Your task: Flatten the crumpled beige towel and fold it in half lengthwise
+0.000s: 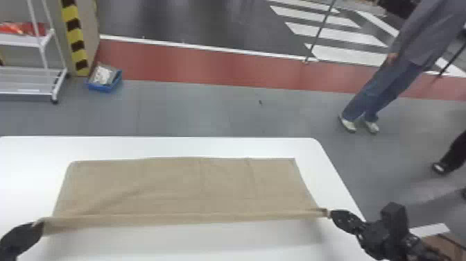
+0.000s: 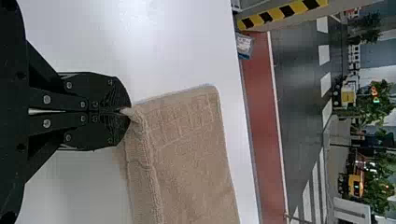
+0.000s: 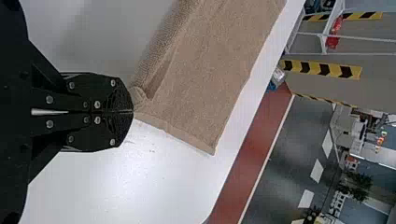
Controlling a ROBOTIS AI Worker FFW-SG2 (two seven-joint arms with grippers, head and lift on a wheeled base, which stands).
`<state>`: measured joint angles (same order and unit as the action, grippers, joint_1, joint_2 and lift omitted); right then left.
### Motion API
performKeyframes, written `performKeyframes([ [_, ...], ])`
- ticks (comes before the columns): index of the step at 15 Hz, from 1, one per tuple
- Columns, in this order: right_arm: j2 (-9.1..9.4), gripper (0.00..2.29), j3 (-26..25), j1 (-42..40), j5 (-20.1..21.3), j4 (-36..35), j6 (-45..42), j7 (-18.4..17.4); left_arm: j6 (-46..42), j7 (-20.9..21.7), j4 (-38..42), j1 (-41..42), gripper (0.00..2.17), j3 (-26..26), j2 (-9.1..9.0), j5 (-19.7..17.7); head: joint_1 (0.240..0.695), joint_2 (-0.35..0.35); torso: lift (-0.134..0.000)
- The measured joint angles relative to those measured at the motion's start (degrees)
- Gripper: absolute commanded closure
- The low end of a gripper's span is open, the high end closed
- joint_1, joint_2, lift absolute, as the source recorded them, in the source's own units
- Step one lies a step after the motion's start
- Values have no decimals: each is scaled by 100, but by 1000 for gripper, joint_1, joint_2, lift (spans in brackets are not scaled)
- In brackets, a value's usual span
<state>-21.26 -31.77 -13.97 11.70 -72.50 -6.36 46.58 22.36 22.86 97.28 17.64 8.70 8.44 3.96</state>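
The beige towel [image 1: 180, 187] lies spread wide across the white table, its near edge drawn into a straight raised band between the grippers. At that edge's left end is my left gripper [image 1: 37, 225], and at its right end my right gripper [image 1: 329, 213]. In the left wrist view, the left gripper [image 2: 128, 112] is shut on a corner of the towel [image 2: 191, 154]. The right wrist view has the right gripper [image 3: 132, 112] shut on the opposite near corner of the towel [image 3: 210, 60], with a small fold beside the fingertips.
The white table [image 1: 156, 147] extends past the towel on all sides, with a rounded far right corner. Beyond it on the floor are a blue bin [image 1: 104, 79] and a white wheeled rack [image 1: 31, 81] at the left.
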Motion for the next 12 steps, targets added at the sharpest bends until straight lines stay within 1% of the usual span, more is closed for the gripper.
performKeyframes([
  [1,-1,1686,3,-18,3,0,0,0,-96,0,2,31,1247,1,0,-17,695,-302,0],
  [2,-2,1686,13,-37,7,2,0,0,-215,22,1,69,1126,1,0,-34,695,-305,0],
  [3,-2,1686,26,-53,12,10,0,-1,-346,85,-12,104,1072,13,0,-59,695,-308,0],
  [5,-2,1686,43,-88,16,16,-5,-1,-535,144,-49,162,360,85,0,-108,695,-309,0],
  [6,-2,1686,49,-109,18,17,-10,-1,-603,149,-91,179,161,131,2,-116,695,-303,0],
  [9,3,1686,73,-182,20,16,-51,7,-970,220,-292,207,130,350,11,-112,695,-284,0],
  [11,7,1666,85,-225,12,8,-83,2,-1141,210,-402,226,134,515,19,-104,695,-254,0],
  [12,10,1352,85,-246,9,-11,-87,-1,-1187,200,-415,244,137,577,20,-106,695,-246,0],
])
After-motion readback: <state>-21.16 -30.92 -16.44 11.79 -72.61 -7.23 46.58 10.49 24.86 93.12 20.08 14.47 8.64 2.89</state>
